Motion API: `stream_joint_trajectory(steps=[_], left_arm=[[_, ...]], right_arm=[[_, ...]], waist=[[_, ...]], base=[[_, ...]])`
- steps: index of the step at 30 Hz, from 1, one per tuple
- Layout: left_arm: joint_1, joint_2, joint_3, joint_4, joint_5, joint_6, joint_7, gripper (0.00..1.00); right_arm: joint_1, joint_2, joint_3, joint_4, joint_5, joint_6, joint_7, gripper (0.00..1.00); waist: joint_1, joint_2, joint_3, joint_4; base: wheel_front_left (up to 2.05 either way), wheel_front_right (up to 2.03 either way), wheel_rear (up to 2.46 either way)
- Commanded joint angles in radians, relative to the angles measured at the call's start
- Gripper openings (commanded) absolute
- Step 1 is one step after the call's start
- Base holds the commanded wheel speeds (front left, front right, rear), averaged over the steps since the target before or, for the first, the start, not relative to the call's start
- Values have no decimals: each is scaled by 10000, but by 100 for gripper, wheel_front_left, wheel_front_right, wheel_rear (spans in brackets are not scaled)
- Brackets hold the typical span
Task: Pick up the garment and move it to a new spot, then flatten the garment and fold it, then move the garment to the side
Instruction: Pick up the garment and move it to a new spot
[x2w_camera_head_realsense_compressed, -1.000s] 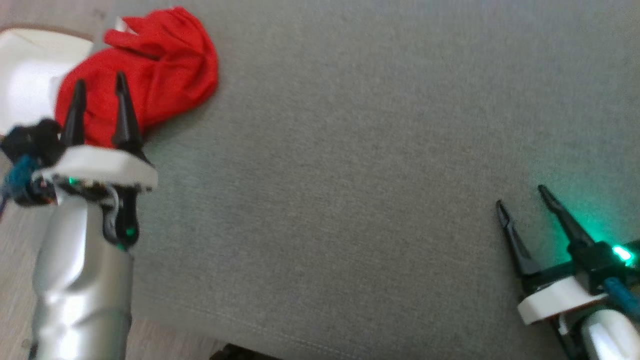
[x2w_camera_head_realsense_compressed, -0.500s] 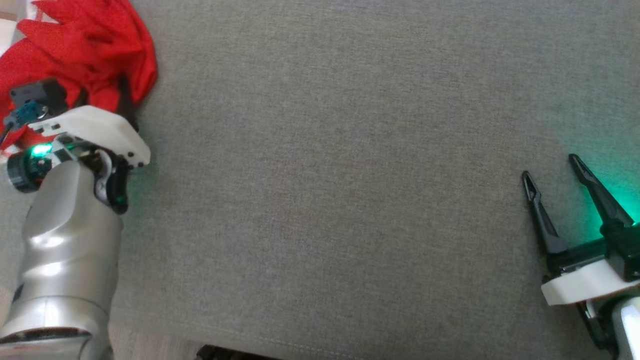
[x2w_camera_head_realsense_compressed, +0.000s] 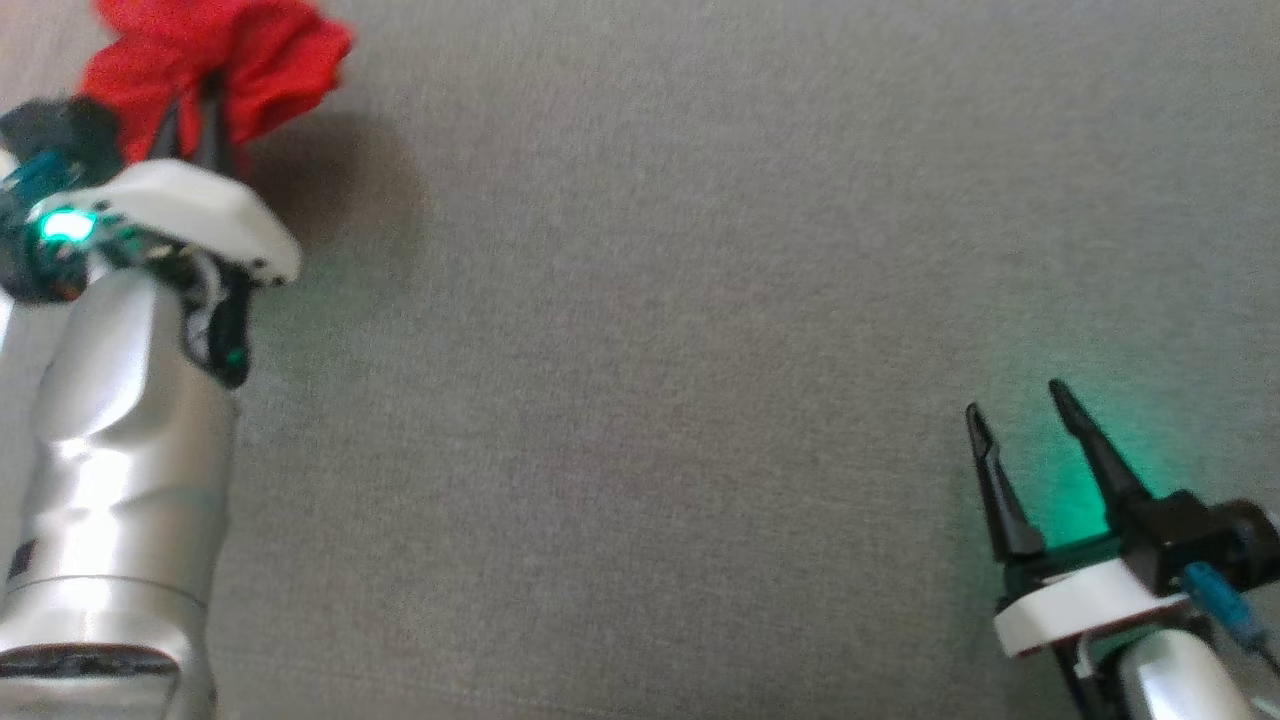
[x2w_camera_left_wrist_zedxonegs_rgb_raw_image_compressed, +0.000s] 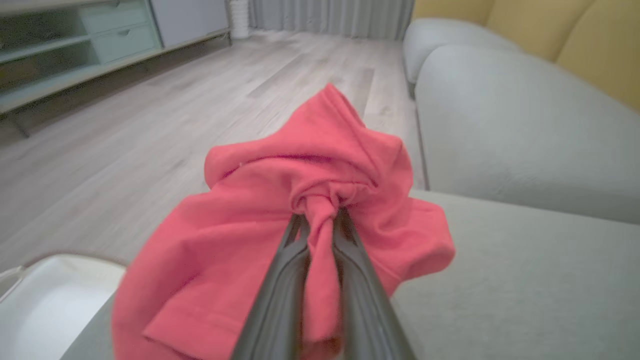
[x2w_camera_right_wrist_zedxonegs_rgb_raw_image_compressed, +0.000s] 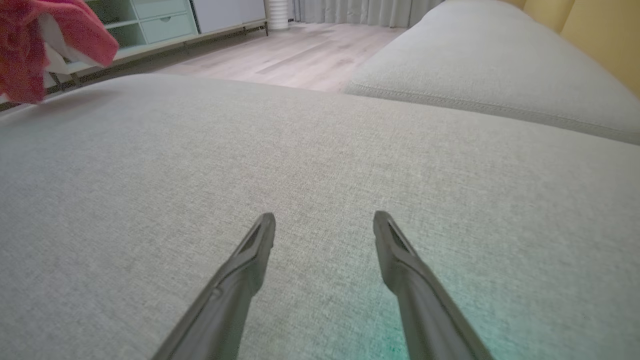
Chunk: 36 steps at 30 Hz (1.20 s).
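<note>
Left gripper (x2w_camera_left_wrist_zedxonegs_rgb_raw_image_compressed: 320, 217) is pinching a twisted fold of the garment (x2w_camera_left_wrist_zedxonegs_rgb_raw_image_compressed: 320, 150), fingers nearly together | garment is hanging bunched and red at far left over the grey cushion (x2w_camera_head_realsense_compressed: 650, 350) | right gripper (x2w_camera_head_realsense_compressed: 1017, 400) is hovering wide open, empty, near right

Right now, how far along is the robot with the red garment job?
Done: the left gripper is shut on a bunch of the garment, which looks lifted off the grey cushion, going by its shadow. In hand: the move to a new spot. Left: laying it down, flattening, folding, moving it aside; the right gripper hangs open, empty.
</note>
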Motion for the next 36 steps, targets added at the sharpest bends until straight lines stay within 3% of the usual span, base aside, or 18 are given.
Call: stream_joint_trajectory(steps=[1,10,16,21,25,27,36], left_arm=[[-228,395,80,-486,-66,-45,41,0],[2076,-296,-2115,-5798,-1966,-57,2237,0],[4443,-1127,-3445,-9458,-4069,-46,3914,0],[6023,-1474,-4479,-11175,-6152,555,4669,0],[6215,-1519,-4561,-10778,-6900,1285,4674,0],[5795,-1488,-4126,-9510,-6558,1712,4305,0],[3609,-293,-3093,-5195,-4299,2504,2307,0]], right_arm=[[-182,13,246,-187,44,-9,-131,100],[-611,933,307,1105,104,-9,-603,100],[-696,1199,312,1387,184,-9,-660,100],[-732,1305,401,1335,275,-9,-664,100],[-888,1348,526,1259,379,-9,-665,100],[-997,1365,582,1229,456,-9,-665,100],[-1078,1375,684,1214,695,-9,-666,100]], waist=[[2,0,-637,-314],[2,0,-1783,-1367],[2,0,-1958,-2441],[2,0,-1827,-3452],[2,0,-1541,-4160],[2,0,-1348,-4628],[2,0,-1071,-5288]], base=[[0,0,0],[0,0,0],[0,0,0],[0,0,0],[0,0,0],[0,0,0],[0,0,0]])
